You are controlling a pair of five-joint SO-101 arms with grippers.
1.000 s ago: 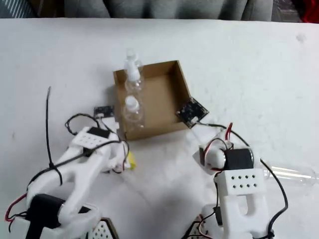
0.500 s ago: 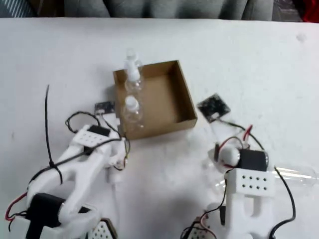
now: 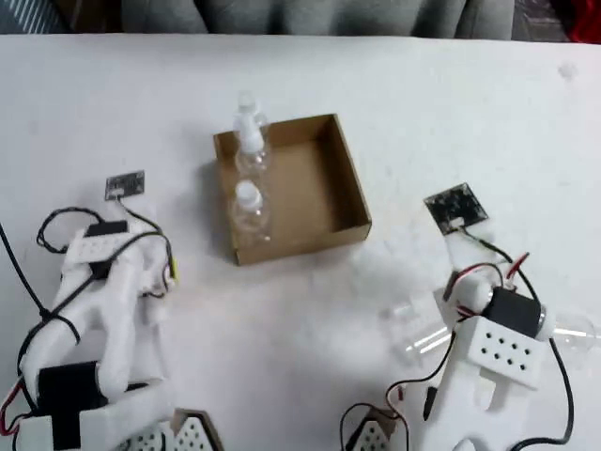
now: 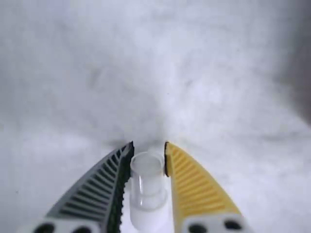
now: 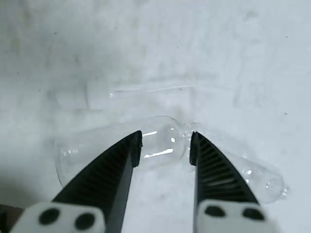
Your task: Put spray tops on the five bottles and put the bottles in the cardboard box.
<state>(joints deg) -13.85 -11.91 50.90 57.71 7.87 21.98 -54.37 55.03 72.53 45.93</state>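
Note:
The cardboard box (image 3: 343,178) sits mid-table. Three clear bottles with white spray tops (image 3: 249,202) stand in a row along its left wall. My left gripper (image 4: 147,149) is shut on a small translucent white spray top (image 4: 145,187), low over the bare table; in the high view that arm (image 3: 103,282) is left of the box. My right gripper (image 5: 164,144) hangs open above a clear bottle (image 5: 116,143) lying on its side. A second clear bottle (image 5: 257,175) lies beside it, and a loose spray top with its tube (image 5: 99,94) lies just beyond.
The right arm (image 3: 493,338) is at the front right, with a lying bottle (image 3: 408,324) on its left and another (image 3: 575,329) on its right. Cables trail from both arms. The table's far edge (image 3: 300,36) lies behind the box.
Both arms have drawn back from the box. The left arm swung left with its white piece. The right arm moved right and toward the front, over the lying bottles.

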